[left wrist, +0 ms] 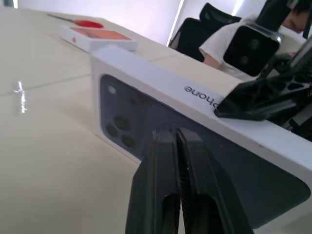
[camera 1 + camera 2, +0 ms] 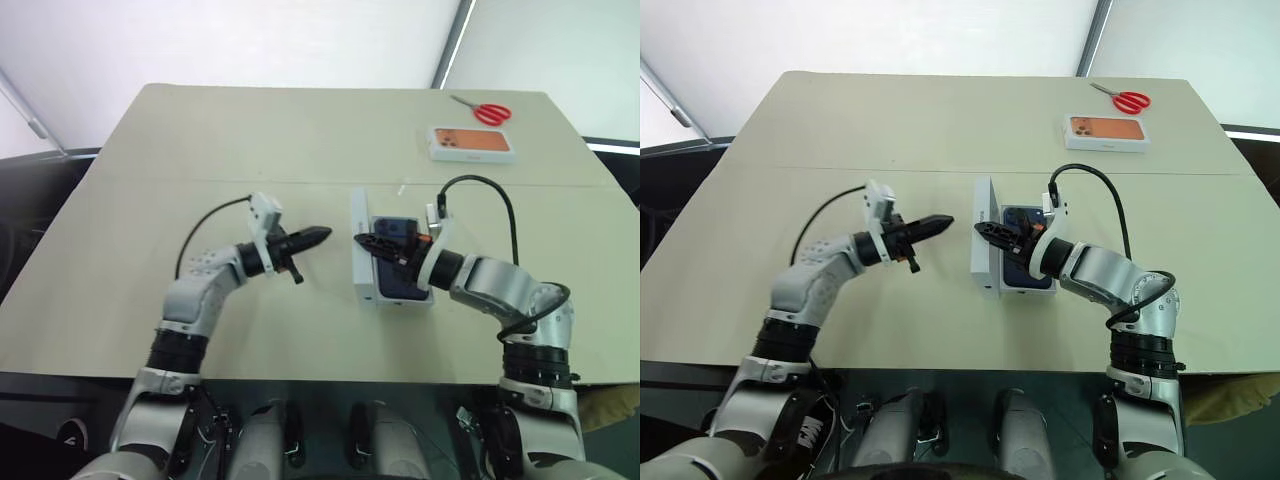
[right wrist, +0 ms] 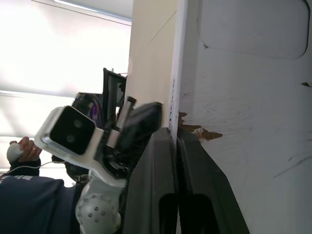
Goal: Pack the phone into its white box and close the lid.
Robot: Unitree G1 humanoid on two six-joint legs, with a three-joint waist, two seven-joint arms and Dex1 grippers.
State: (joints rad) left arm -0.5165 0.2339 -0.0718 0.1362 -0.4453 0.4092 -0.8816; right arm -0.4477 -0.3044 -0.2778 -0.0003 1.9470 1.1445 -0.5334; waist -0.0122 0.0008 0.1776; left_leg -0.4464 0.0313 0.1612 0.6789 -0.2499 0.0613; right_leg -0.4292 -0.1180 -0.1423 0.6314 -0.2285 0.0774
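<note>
We look down over a beige table [image 2: 200,330] with both robot arms reaching in toward its middle. The left gripper [image 2: 318,236] hangs just above the tabletop, pointing toward the centre, its two black fingers [image 1: 168,185] pressed together with nothing between them.

Just beyond its tip stands the lid [image 2: 360,250], tipped up on one long edge so that its outer face, printed with a dark blue phone, looks toward the left gripper. From the left wrist view this printed face [image 1: 161,126] is very near, and the right gripper's dark fingertips rest on the lid's upper edge.

The right gripper [image 2: 992,232] reaches across from the other side, over the white box [image 2: 405,298], which lies flat on the table directly beside the standing lid. Its fingers [image 3: 170,161] look closed, or nearly so, around the lid's thin wall; the angle is poor, so we cannot be sure how firmly it pinches.

A dark blue shape, most likely the phone [image 2: 398,272], lies inside the white box, partly covered by the right wrist.

At the far right of the table sit a white box with an orange picture [image 2: 471,143] and, just beyond it, red-handled scissors [image 2: 486,111].
</note>
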